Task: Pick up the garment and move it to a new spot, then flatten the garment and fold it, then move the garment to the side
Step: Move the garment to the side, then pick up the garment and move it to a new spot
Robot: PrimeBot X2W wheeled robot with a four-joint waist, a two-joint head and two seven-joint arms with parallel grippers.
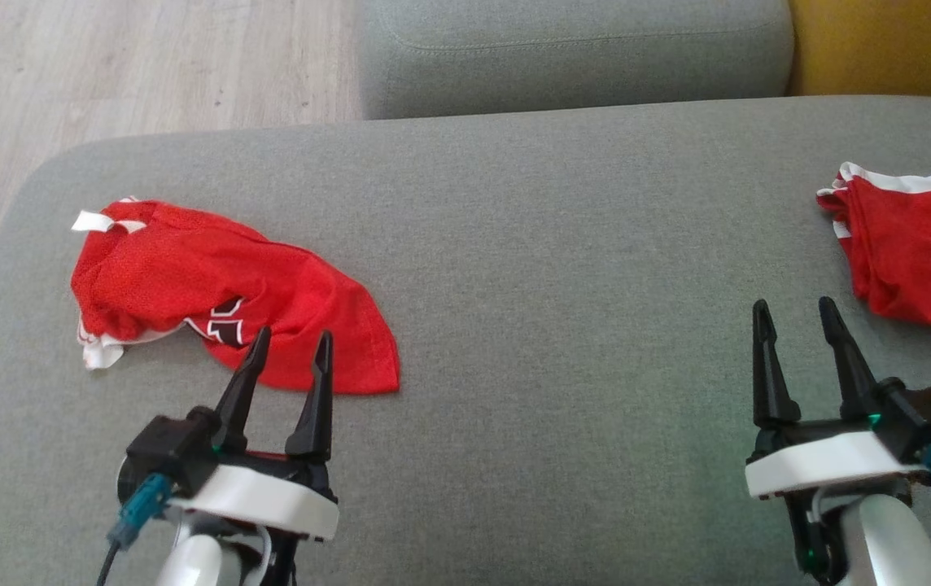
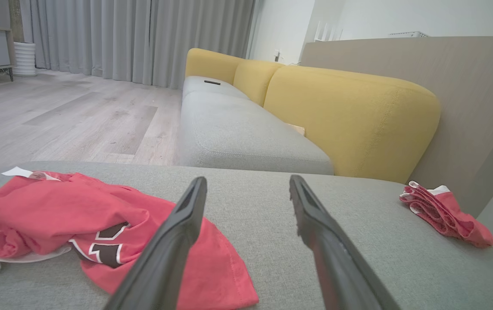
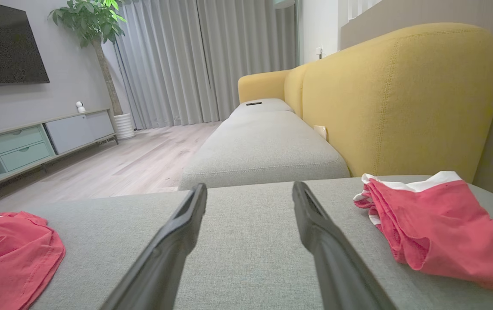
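On grey cushion (image 1: 555, 244): crumpled red jersey (image 1: 189, 277) just ahead of left gripper (image 1: 293, 334), second red garment (image 1: 917, 244) near right gripper (image 1: 793, 305); both spread wide, empty.

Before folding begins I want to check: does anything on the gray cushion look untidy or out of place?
Yes. The red jersey lies crumpled on the left, a white tag sticking out. A second red garment is folded on the right. Nothing looks torn.
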